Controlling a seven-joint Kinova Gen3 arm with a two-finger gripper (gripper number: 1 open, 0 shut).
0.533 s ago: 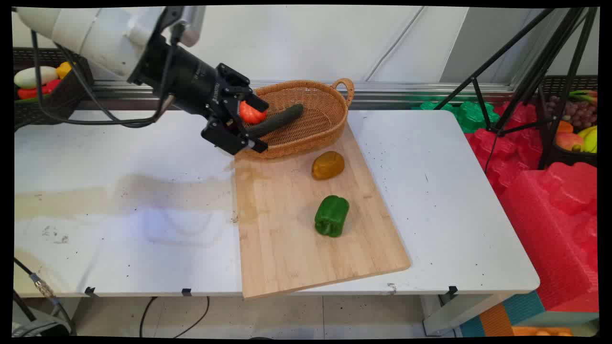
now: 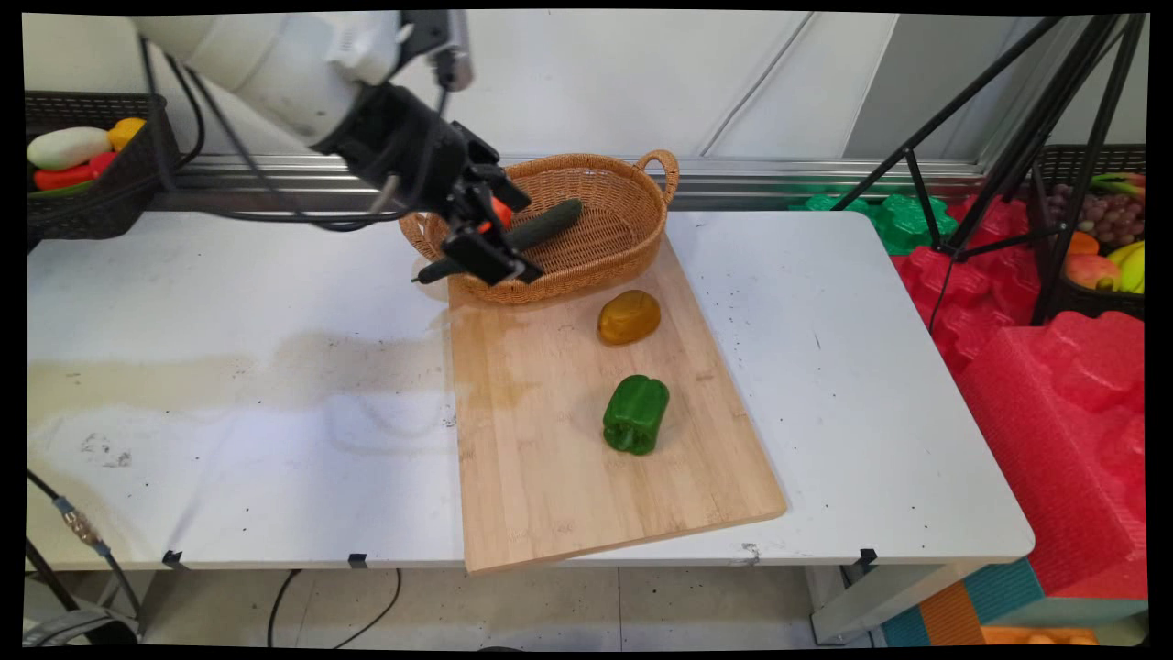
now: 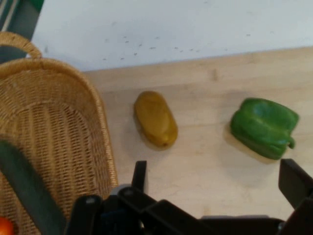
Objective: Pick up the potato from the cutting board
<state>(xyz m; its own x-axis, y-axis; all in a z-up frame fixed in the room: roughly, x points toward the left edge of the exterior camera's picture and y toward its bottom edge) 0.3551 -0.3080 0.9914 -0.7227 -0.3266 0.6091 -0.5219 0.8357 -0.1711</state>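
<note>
My gripper [image 2: 516, 235] hangs open over the left end of a wicker basket [image 2: 632, 197], empty between its fingers. In the basket lies a dark green cucumber [image 2: 542, 225] whose near end pokes over the left rim, and a red tomato-like thing [image 2: 500, 213] sits behind the fingers. In the hand view the gripper [image 3: 215, 178] frames bare cutting board [image 3: 205, 156], with the basket [image 3: 58, 122], cucumber [image 3: 24, 191] and red thing [image 3: 5, 226] at left. A yellow-brown potato [image 3: 155, 119] and a green bell pepper [image 3: 264, 126] lie on the board beyond.
The wooden cutting board [image 2: 568, 477] spans the table's middle, bearing the potato [image 2: 629, 316] and pepper [image 2: 635, 413]. A black crate of vegetables [image 2: 92, 174] stands far left. A tripod [image 2: 990, 156], red foam [image 2: 1054, 394] and a fruit crate [image 2: 1109, 229] are off the right edge.
The arm has swung up and to the right, and the gripper has turned and shifted a little right over the basket. The cucumber's left end now shows.
</note>
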